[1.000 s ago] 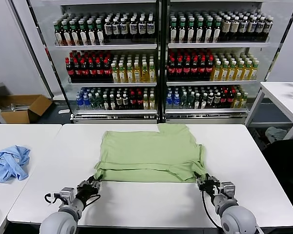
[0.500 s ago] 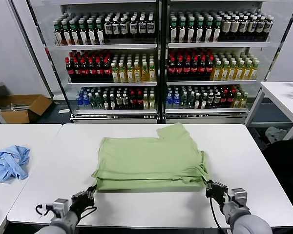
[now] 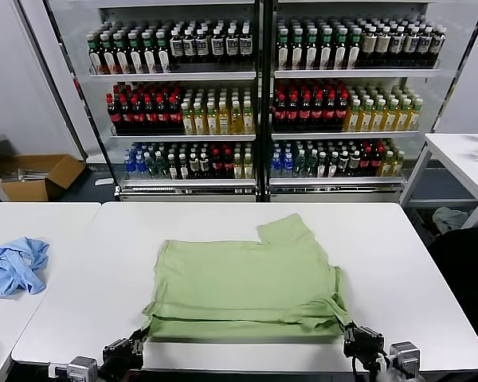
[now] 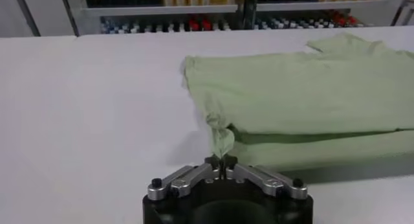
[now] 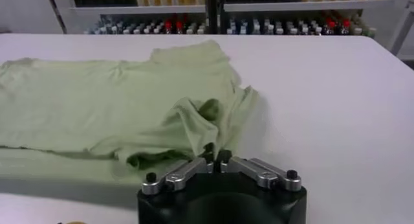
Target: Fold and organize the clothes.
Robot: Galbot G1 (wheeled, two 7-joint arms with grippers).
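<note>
The light green T-shirt (image 3: 243, 278) lies folded in layers on the white table (image 3: 406, 263), its front edge close to the table's near edge. One sleeve sticks out at the far side. My left gripper (image 3: 134, 348) sits at the shirt's near left corner, shut on a pinch of green cloth (image 4: 221, 141). At the near right corner my right gripper (image 3: 354, 339) is shut on the bunched hem (image 5: 194, 138). In both wrist views the T-shirt (image 4: 304, 96) (image 5: 97, 109) spreads away from the left gripper (image 4: 221, 162) and the right gripper (image 5: 215, 157). No printed graphic shows.
A crumpled light blue garment (image 3: 16, 267) lies on the neighbouring table at the left. Glass-door shelves of bottles (image 3: 259, 103) stand behind the table. A cardboard box (image 3: 36, 175) is on the floor at the far left, and another white table (image 3: 462, 159) at the right.
Both grippers have drawn back toward me and risen a little above the table. The T-shirt has slid with them toward the near edge.
</note>
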